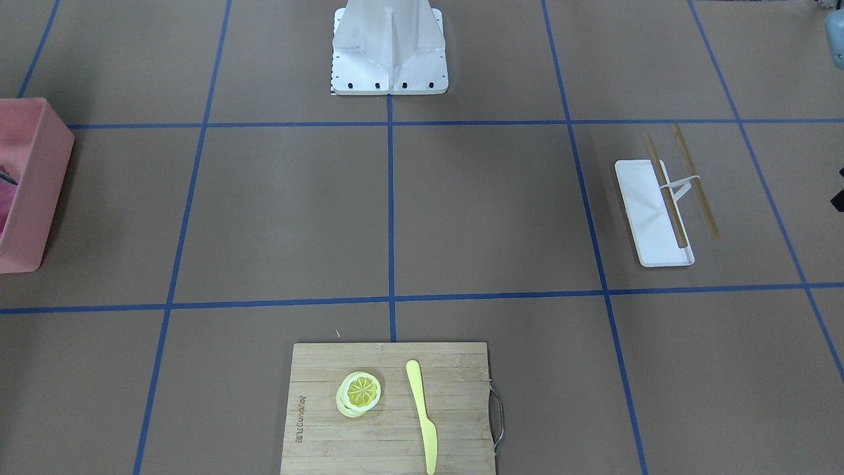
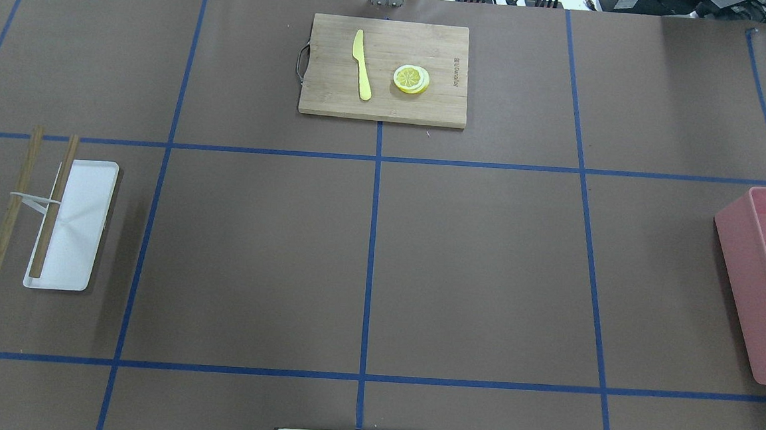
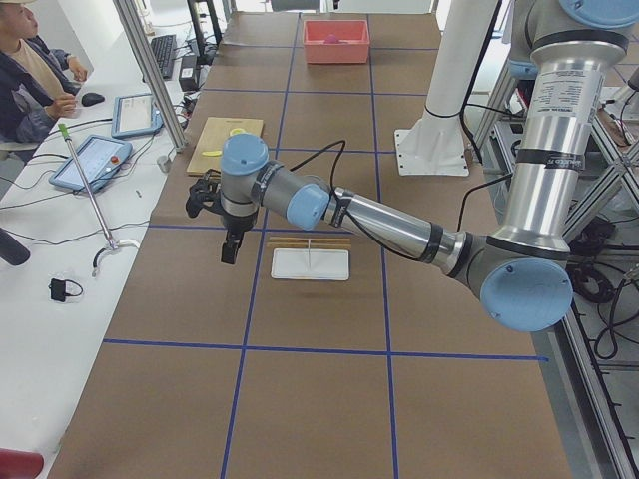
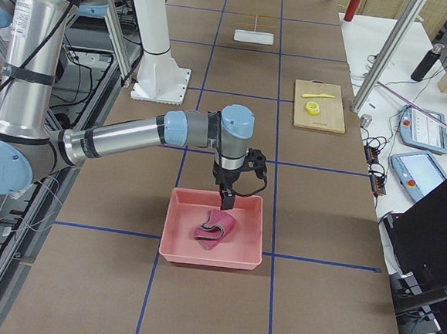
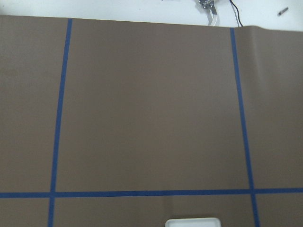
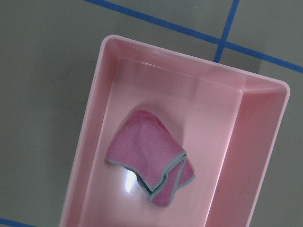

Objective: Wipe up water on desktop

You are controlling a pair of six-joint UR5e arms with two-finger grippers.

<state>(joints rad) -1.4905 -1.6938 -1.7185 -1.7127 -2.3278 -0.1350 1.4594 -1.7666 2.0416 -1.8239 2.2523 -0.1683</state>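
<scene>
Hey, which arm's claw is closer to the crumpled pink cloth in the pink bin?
Right. The right claw hangs above the crumpled pink cloth in the pink rectangular plastic bin; the left claw hovers far off, near the white rectangular tray.

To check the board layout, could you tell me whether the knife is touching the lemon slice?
Apart. The overhead view shows a strip of bare board between the knife and the lemon slice.
</scene>
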